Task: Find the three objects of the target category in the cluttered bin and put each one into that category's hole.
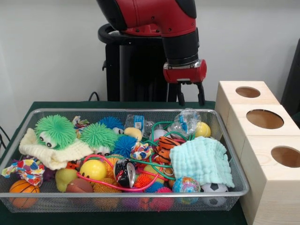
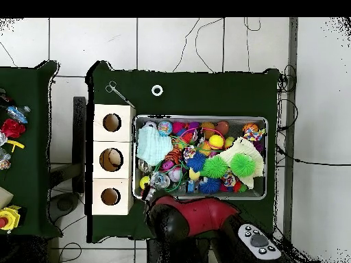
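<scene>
The pincer point(image 1: 191, 100) hangs parted and empty above the wire bin's point(image 1: 230, 154) back edge; green cord point(image 1: 161, 126) may snag it.

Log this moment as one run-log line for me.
gripper: open, empty, above bin's far edge | bin: full of toys, cloths | wooden box: three holes, something pale seen in the middle one | phase: searching, no grasp yet

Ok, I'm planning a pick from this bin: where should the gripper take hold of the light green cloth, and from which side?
Probably from straight above, pinching the raised middle folds of the light green cloth. It lies crumpled on top of the toys at the bin's end nearest the wooden boxes, so its top is uncovered, while its edges drape toward the mesh wall.
</scene>
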